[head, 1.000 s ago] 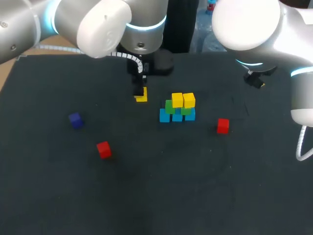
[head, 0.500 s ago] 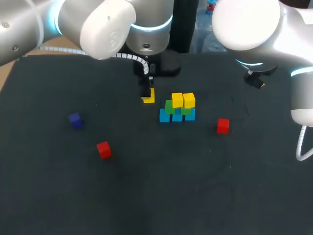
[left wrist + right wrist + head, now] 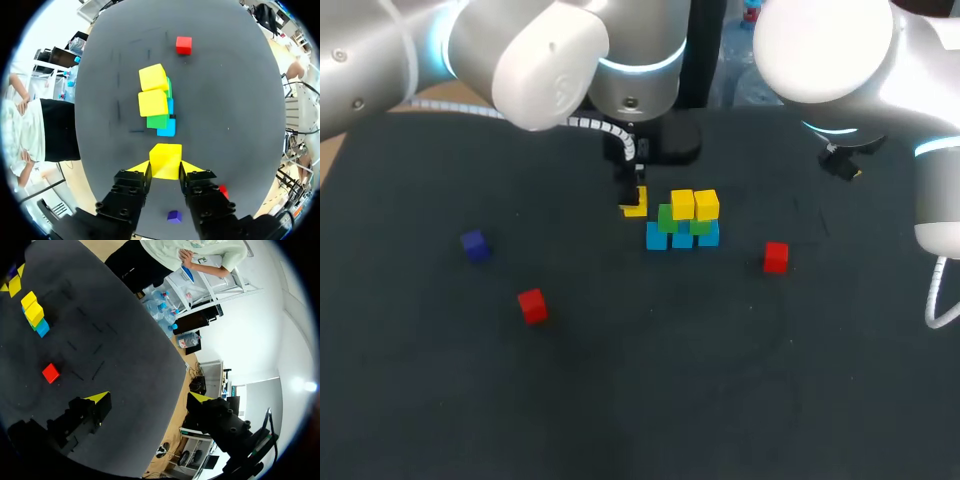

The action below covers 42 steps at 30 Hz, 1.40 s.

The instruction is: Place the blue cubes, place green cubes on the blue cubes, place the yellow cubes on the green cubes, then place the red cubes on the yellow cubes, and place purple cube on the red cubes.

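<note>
Purple cube lay alone on the dark worktop, well to the left. Left red cube lay near it, closer to me, and touched nothing.

I read the left fingers as clamped on the held yellow cube, one yellow tip pressed flat against each of two opposite faces. In the head view this cube sat just left of the stack and apart from it. I could not tell whether it touched the worktop.

The stack stood at mid-worktop. Three blue cubes formed the bottom row, side by side. Two green cubes rested on them, and two yellow cubes rested on the green ones. From the left wrist view, the stack lay directly ahead of the held cube.

Right red cube lay to the right of the stack, apart from it.

The right fingers stood wide apart and gripped nothing. They hung near the worktop's far right edge, well apart from every cube.
</note>
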Motion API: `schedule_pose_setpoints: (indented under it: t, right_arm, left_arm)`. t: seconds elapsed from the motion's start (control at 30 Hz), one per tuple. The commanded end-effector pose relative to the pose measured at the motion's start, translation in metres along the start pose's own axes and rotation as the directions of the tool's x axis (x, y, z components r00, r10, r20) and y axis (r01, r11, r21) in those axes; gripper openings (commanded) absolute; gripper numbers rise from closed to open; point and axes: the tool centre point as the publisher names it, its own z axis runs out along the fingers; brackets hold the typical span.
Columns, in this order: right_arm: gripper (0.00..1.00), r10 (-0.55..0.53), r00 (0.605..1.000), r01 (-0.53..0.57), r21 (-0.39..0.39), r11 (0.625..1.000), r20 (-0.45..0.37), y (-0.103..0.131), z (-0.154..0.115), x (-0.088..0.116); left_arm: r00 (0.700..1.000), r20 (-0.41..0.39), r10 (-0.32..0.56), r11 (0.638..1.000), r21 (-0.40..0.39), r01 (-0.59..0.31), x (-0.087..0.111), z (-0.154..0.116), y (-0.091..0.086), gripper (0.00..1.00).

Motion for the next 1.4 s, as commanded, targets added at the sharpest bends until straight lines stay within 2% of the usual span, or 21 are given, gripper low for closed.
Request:
schedule_pose_setpoints:
  t: [0.03, 0.2, 0.3, 0.4, 0.57, 0.63, 0.73, 0.87, 0.97, 1.13, 1.4]
  right_arm:
    - [1.00, 0.001, 1.000, -0.001, 0.001, 1.000, 0.004, 0.000, 0.001, 0.001]
    - [1.00, 0.001, 1.000, -0.001, 0.001, 1.000, 0.004, 0.000, 0.001, 0.001]
    - [1.00, 0.001, 1.000, -0.001, 0.001, 1.000, 0.004, 0.000, 0.001, 0.001]
    - [1.00, 0.001, 1.000, -0.001, 0.001, 1.000, 0.004, 0.000, 0.001, 0.001]
    - [1.00, 0.001, 1.000, -0.001, 0.001, 1.000, 0.004, 0.000, 0.001, 0.001]
    - [1.00, 0.001, 1.000, -0.001, 0.001, 1.000, 0.004, 0.000, 0.001, 0.001]
    - [1.00, 0.001, 1.000, -0.001, 0.001, 1.000, 0.004, 0.000, 0.001, 0.001]
    - [1.00, 0.001, 1.000, -0.001, 0.001, 1.000, 0.004, 0.000, 0.001, 0.001]
    - [1.00, 0.001, 1.000, -0.001, 0.001, 1.000, 0.004, 0.000, 0.001, 0.001]
    - [1.00, 0.001, 1.000, -0.001, 0.001, 1.000, 0.004, 0.000, 0.001, 0.001]
    - [1.00, 0.001, 1.000, -0.001, 0.001, 1.000, 0.004, 0.000, 0.001, 0.001]
  left_arm:
    - [1.000, 0.014, -0.009, 1.000, -0.004, 0.009, -0.001, 0.002, 0.000, 0.00]
    - [0.999, 0.037, 0.001, 1.000, -0.014, -0.001, -0.009, -0.001, -0.002, 0.00]
    - [0.999, 0.051, 0.006, 1.000, -0.030, -0.004, -0.007, -0.006, -0.002, 0.00]
    - [0.998, 0.041, -0.037, 0.998, -0.058, 0.039, 0.009, -0.013, 0.004, 0.00]
    - [0.991, 0.013, -0.130, 0.984, -0.121, 0.131, 0.058, -0.027, 0.017, 0.00]
    - [0.988, 0.015, -0.156, 0.979, -0.131, 0.157, 0.065, -0.032, 0.018, 0.00]
    - [0.988, 0.037, -0.148, 0.979, -0.135, 0.151, 0.055, -0.035, 0.015, 0.00]
    - [0.995, 0.075, -0.062, 0.992, -0.103, 0.069, 0.022, -0.036, 0.000, 0.00]
    - [0.997, 0.071, -0.021, 0.996, -0.082, 0.027, 0.005, -0.028, -0.010, 0.00]
    - [0.999, 0.049, -0.008, 0.998, -0.056, 0.010, 0.001, -0.015, -0.012, 0.00]
    - [0.998, 0.054, -0.025, 0.998, -0.063, 0.029, 0.002, -0.016, -0.009, 0.00]
